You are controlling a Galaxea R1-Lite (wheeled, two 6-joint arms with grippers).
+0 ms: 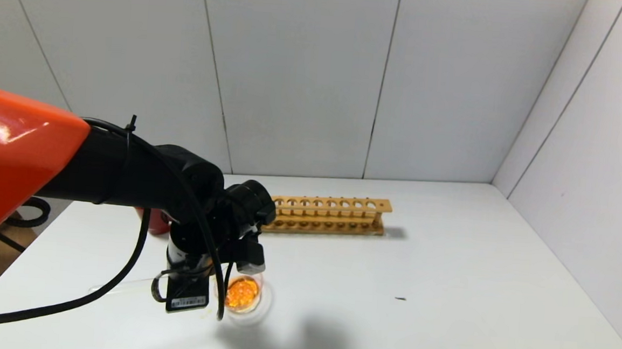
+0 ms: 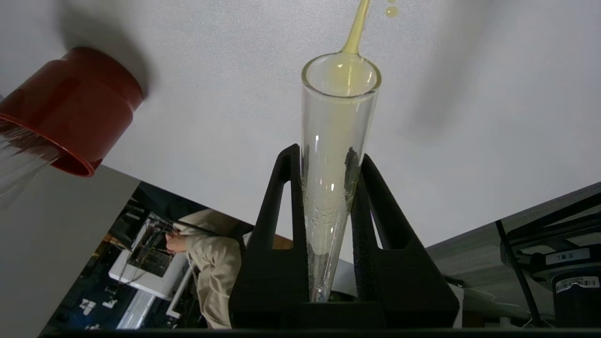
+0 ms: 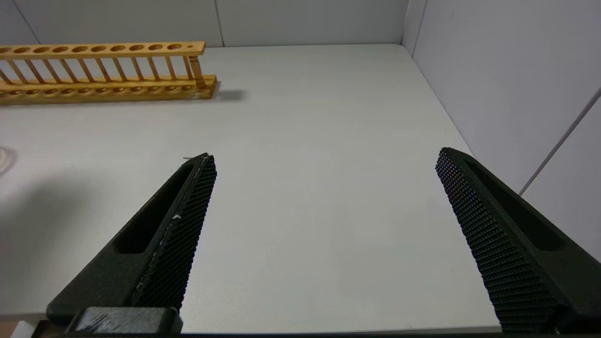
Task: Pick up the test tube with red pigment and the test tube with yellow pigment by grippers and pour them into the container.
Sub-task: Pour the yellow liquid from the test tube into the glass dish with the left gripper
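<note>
On the matte white worktop (image 1: 445, 269) your left end effector (image 2: 328, 188) hangs over the short round glass container (image 1: 244, 294), its black foam-like fingers pinching the slim clear test tube with yellow pigment (image 2: 335, 155), tipped mouth-down with a thin yellow stream leaving its rim. You can judge the task nearly done: the container already holds glowing orange-red liquid and the tube looks almost drained. Your right end effector (image 3: 324, 234) waits spread wide and empty, far from the light wooden rack (image 1: 327, 214).
</note>
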